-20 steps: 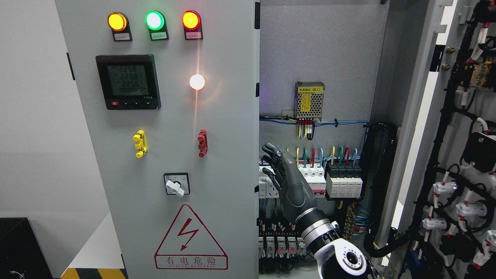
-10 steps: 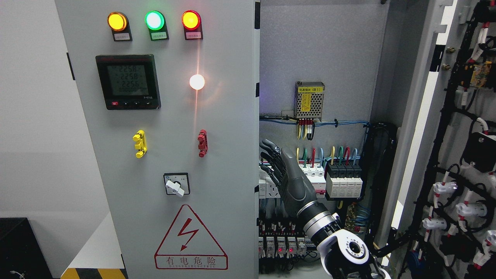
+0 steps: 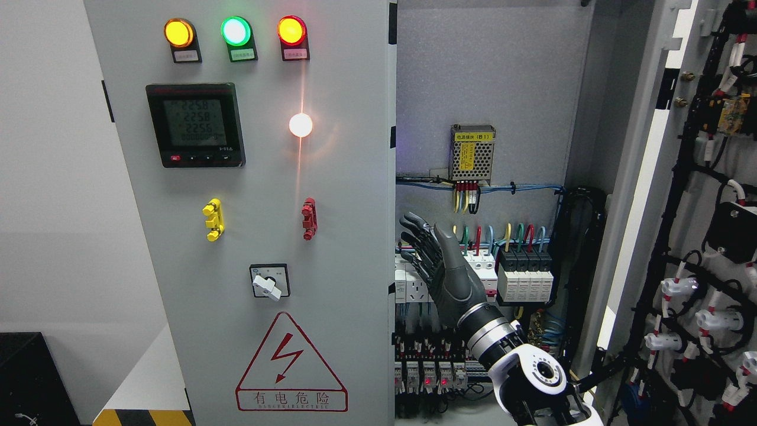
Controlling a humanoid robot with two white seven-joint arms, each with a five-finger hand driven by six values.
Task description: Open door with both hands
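The right hand (image 3: 440,269), dark grey with black jointed fingers (image 3: 417,236), rises from the lower right inside the opening of the grey electrical cabinet, its arm's white and silver wrist below it. The fingers are stretched out and relaxed, grasping nothing, their tips pointing up and left toward the free edge of the closed grey metal left door (image 3: 349,248). The fingertips sit just beside that edge; whether they touch it cannot be told. The door fills the picture's left half and carries three round lamps in amber, green and red (image 3: 235,31), a black digital meter (image 3: 196,125), a yellow handle (image 3: 213,219), a red handle (image 3: 309,218) and a red triangular shock warning sign (image 3: 290,364). The grey right door (image 3: 656,177) stands swung open at the far right, wiring on its inner face. Behind the hand are white circuit breakers (image 3: 482,269) with coloured wires.
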